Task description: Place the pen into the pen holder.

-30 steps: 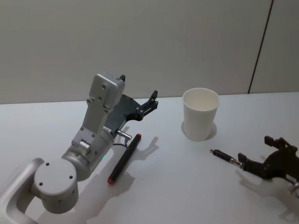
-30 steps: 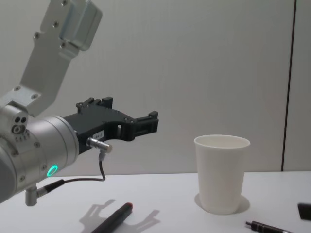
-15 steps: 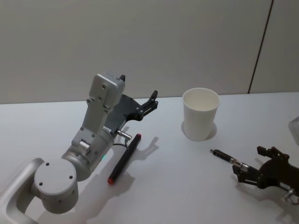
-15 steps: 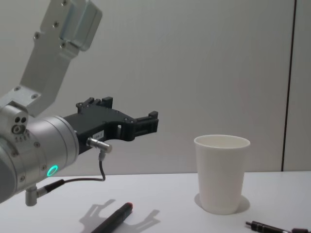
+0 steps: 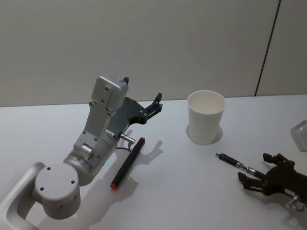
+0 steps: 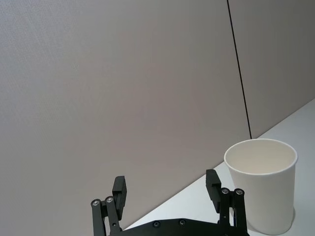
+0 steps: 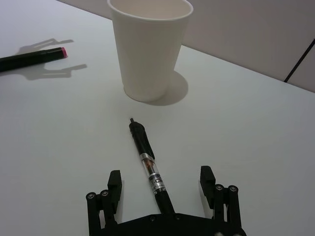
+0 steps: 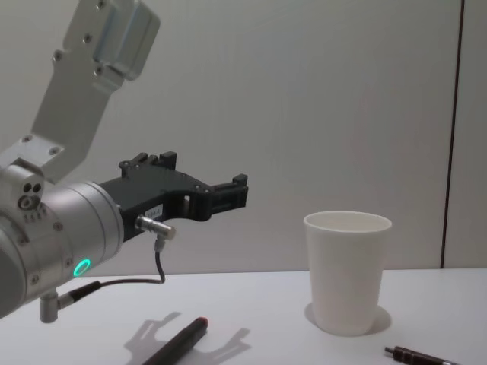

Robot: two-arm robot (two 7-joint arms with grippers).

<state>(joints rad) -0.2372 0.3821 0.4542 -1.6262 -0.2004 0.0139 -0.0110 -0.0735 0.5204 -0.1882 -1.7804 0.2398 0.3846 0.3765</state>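
The pen holder (image 5: 206, 117), a plain white tapered paper cup with a rolled rim, stands upright on the white counter (image 5: 182, 196). A slim black pen (image 5: 232, 162) with a clear band lies flat near it, tip toward the cup. A red-ended marker pen (image 5: 127, 163) lies flat, well apart to the left.

White table (image 5: 182, 196) carries the pen holder (image 5: 206, 120) upright, a black pen (image 5: 234, 162) near it, a red-tipped marker (image 5: 127, 163) well left.
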